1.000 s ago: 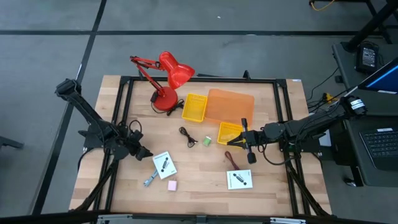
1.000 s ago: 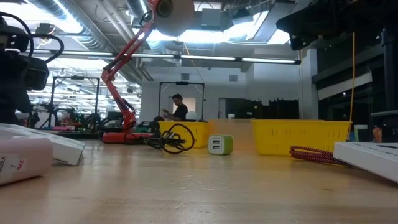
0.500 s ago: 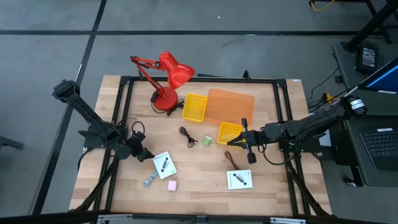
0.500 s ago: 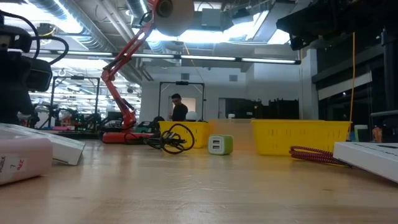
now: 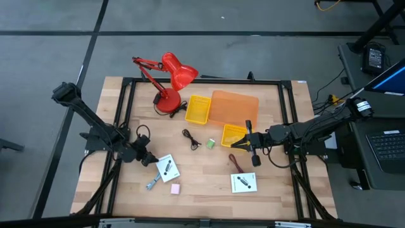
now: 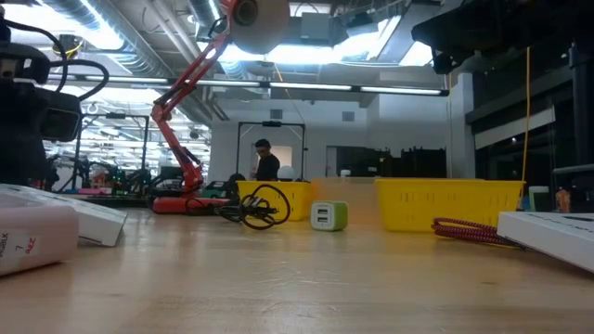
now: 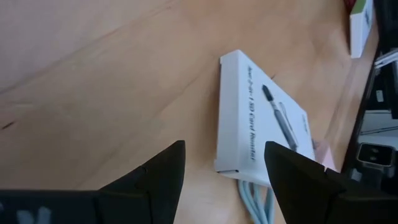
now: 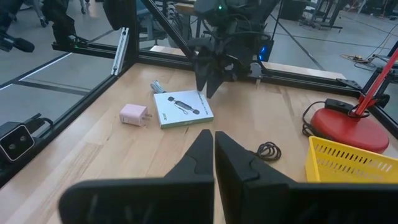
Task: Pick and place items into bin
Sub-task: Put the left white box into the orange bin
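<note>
White card (image 7: pixel 264 127) lies just beyond the left gripper (image 7: pixel 224 163), fingers spread wide, holding nothing.

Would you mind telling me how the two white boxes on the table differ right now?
The white box by the left gripper lies turned at an angle, while the white box near the front right sits almost square to the table edge. The first has the open left gripper just beside it; the second has no gripper close, as the shut right gripper waits farther back. Both are flat, white, and carry a dark printed picture.
</note>
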### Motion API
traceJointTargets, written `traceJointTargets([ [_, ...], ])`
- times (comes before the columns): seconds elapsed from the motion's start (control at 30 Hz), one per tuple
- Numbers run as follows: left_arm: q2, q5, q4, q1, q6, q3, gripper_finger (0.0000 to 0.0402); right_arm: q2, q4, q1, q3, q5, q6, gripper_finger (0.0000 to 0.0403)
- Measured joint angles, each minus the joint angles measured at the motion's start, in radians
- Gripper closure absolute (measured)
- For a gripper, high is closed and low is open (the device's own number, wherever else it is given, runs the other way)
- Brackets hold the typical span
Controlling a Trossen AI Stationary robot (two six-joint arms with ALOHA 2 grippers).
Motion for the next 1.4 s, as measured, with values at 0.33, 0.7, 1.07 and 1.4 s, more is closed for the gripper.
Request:
traceJointTargets([
  [0.33, 0.075, 0.017, 0.083, 0.0, 0.01, 0.0, 0.0187, 0.0, 0.005, 0.0, 0.0, 0.0, 0.0, 0.0402],
  [0.7, 0.156, 0.016, 0.18, 0.0, 0.01, 0.0, 0.0187, 0.0, 0.007, 0.0, 0.0, 0.0, 0.001, 0.0402],
  [1.07, 0.238, 0.014, 0.269, 0.0, 0.018, 0.0, 0.0187, 0.0, 0.007, 0.0, 0.0, 0.0, 0.0, 0.0402],
  [1.4, 0.29, -0.03, 0.299, 0.0, 0.028, 0.001, 0.0213, 0.0, 0.007, 0.0, 0.0, 0.0, -0.002, 0.0402],
])
